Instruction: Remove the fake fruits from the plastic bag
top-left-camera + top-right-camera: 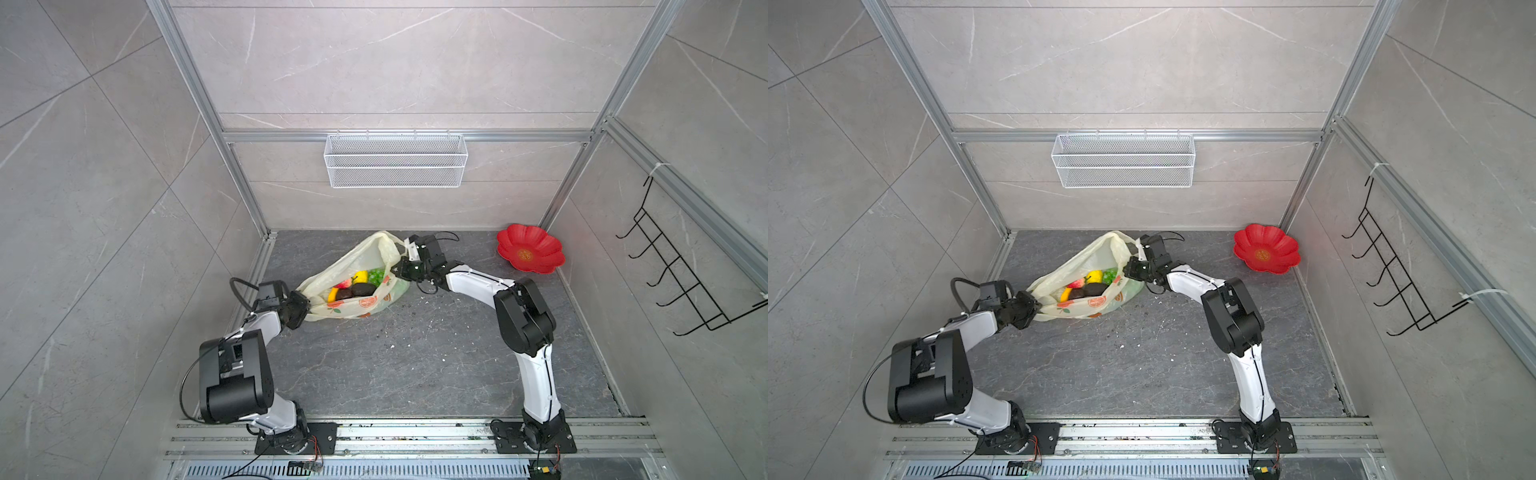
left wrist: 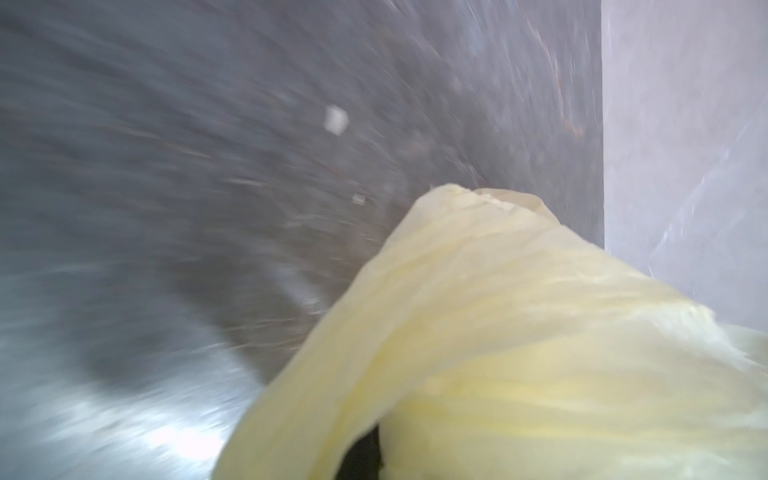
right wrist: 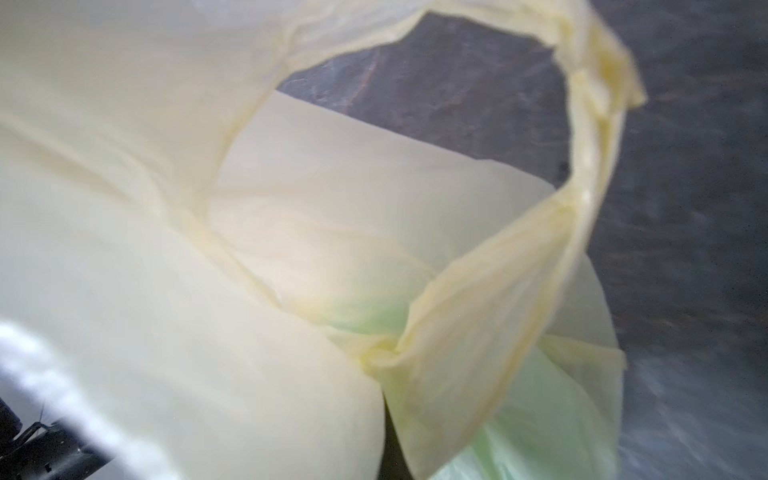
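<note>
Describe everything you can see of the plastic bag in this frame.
The plastic bag is thin, translucent, pale yellow, with orange fruit prints on its near wall and loop handles. It lies crumpled on the dark tabletop towards the back left, mouth held open between two grips: the left hand is shut on its near-left end, the right hand shut on the rim by a handle. The fake fruits sit inside: yellow, red, green and dark brown ones.

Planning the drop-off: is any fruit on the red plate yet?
No: in both top views the red plate holds nothing, and the visible fake fruits lie inside the plastic bag.
</note>
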Tool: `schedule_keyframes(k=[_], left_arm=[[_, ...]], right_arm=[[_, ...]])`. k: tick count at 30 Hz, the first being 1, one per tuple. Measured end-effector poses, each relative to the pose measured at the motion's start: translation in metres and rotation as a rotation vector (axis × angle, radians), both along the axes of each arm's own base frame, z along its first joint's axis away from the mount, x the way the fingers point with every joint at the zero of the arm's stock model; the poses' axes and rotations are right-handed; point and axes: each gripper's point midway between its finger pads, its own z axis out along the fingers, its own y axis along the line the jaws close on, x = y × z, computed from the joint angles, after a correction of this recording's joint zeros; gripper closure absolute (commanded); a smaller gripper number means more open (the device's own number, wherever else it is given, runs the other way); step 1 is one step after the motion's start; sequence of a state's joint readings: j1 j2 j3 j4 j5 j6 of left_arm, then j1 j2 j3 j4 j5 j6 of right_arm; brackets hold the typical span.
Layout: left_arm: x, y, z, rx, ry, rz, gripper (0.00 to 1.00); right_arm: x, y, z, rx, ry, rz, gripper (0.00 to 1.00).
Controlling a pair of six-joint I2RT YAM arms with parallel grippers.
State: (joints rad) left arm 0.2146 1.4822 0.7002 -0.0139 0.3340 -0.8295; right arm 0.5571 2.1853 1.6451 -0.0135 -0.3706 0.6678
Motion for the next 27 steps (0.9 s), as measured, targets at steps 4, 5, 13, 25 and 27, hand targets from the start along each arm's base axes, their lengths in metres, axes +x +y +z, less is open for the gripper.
schedule_keyframes(k=[4,5,13,25,27], left_arm=[[0.002,-0.029,0.012,0.043,-0.039,-0.088,1.0],[0.002,-0.042,0.014,0.053,-0.046,-0.128,1.0],[0.0,-0.07,0.017,0.054,-0.058,-0.216,1.0],[-0.005,-0.066,0.025,0.086,-0.092,-0.213,1.0],[-0.008,-0.065,0.022,0.088,-0.084,-0.212,1.0]], right_arm=[[-0.006,0.001,-0.002,-0.022,0.009,0.017,0.88],[-0.007,-0.005,-0.008,-0.032,0.023,0.006,0.8],[-0.024,-0.067,-0.03,-0.185,0.088,-0.117,0.3],[-0.065,0.011,0.072,-0.501,-0.226,-0.211,0.21],[-0.048,0.011,0.063,-0.573,-0.233,-0.252,0.18]])
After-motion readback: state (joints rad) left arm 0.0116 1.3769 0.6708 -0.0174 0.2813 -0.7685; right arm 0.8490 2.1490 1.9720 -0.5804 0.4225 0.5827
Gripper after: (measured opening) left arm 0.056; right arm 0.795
